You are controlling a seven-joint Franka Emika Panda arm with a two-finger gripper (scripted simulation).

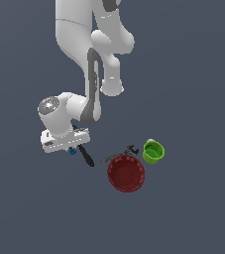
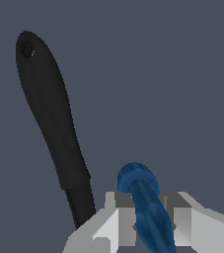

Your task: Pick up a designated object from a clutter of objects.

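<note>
The designated object [image 2: 142, 197], a small bright-blue stubby piece with a rounded head, stands between the two grey fingers [image 2: 125, 220] of my gripper [image 2: 149, 217]. Both fingers press against its sides. In the exterior view the blue piece [image 1: 73, 151] peeks out just under my gripper [image 1: 70, 148], toward that view's left of the clutter. The long black spatula handle [image 2: 52, 118] lies right beside the blue piece, apart from it. The rest of the clutter, a dark red ribbed bowl [image 1: 126, 172], a lime green cup [image 1: 153, 151] and a thin dark metal tool [image 1: 119, 154], sits further to the exterior view's right.
The spatula [image 1: 85, 155] runs out from under the gripper toward the bowl. The white arm [image 1: 91, 59] reaches down from the top of the exterior view. Everything rests on a plain dark blue-grey floor [image 1: 34, 208].
</note>
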